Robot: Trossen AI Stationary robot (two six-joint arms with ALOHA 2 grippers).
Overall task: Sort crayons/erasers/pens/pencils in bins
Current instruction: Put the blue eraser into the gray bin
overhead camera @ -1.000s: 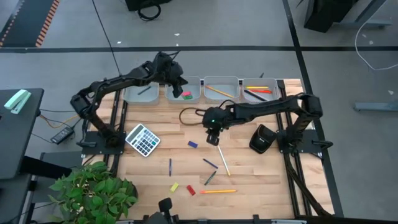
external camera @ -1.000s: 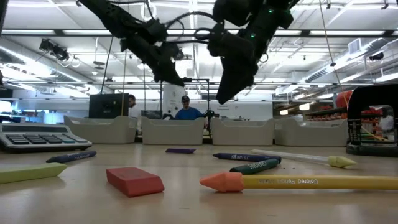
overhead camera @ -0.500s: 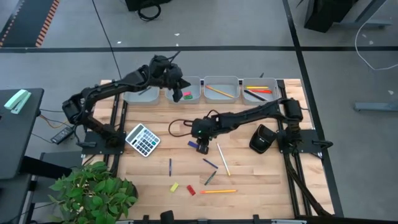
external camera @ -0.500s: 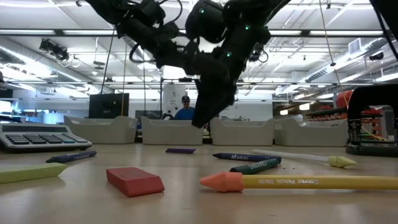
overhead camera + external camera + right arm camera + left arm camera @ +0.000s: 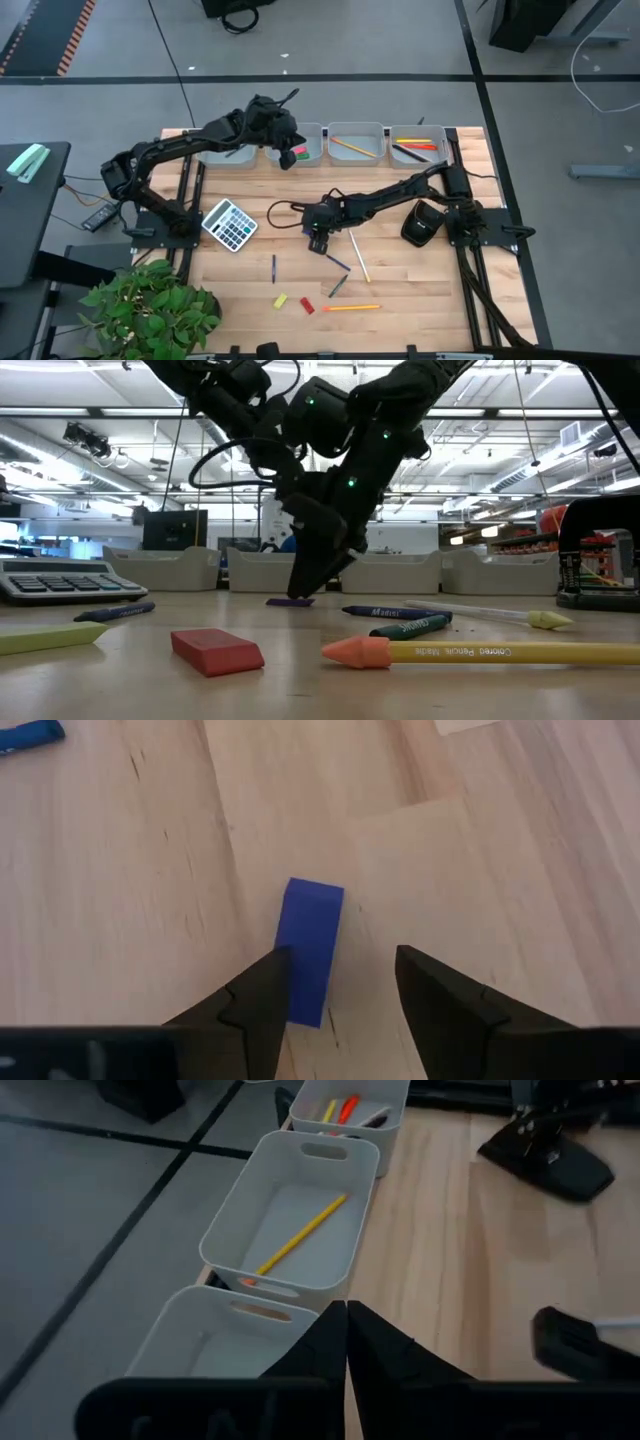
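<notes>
Blue eraser lying flat on table, centre of high view | right gripper fingers spread, low over it, eraser nearer 1 finger | left gripper clenched, empty, at bins, upper centre | step: reach-to-grasp | next: centre, descend, pinch the block, carry to eraser bin

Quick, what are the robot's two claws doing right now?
Left end effector: closed, holding nothing, over the bins.
Right end effector: open, low over the blue eraser, not gripping it yet.
</notes>
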